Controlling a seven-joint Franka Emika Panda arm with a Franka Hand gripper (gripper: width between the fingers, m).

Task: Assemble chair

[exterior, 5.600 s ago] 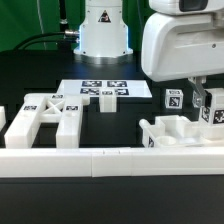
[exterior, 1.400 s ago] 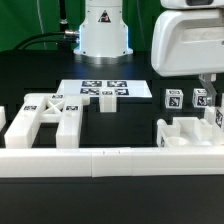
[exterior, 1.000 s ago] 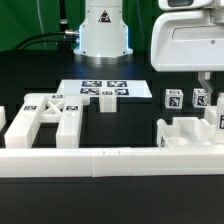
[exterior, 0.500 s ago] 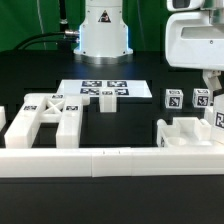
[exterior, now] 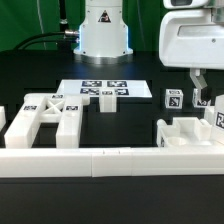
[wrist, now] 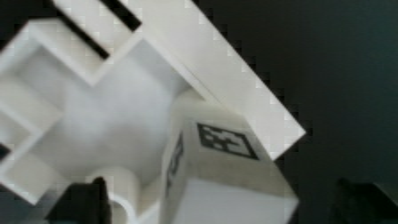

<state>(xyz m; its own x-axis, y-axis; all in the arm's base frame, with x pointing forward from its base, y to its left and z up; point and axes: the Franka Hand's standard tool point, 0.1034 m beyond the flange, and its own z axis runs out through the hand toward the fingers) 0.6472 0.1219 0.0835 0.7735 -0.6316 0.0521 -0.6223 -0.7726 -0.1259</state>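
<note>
My gripper hangs at the exterior view's right, directly over a short tagged white post. In the wrist view the same post stands between the dark fingers, with a dark gap showing on its far side, so my gripper is open and holds nothing. Two small tagged cubes stand behind, to the left. The post stands in the corner of a walled white chair piece, also seen in the wrist view. The X-braced frame lies far left.
The long low white rail runs along the front. The marker board lies mid-table with a small white block at its front edge. The robot base stands behind.
The jaws have spread wide from around the post, letting it go. The post stays upright where it stood, and the hand has turned in place.
</note>
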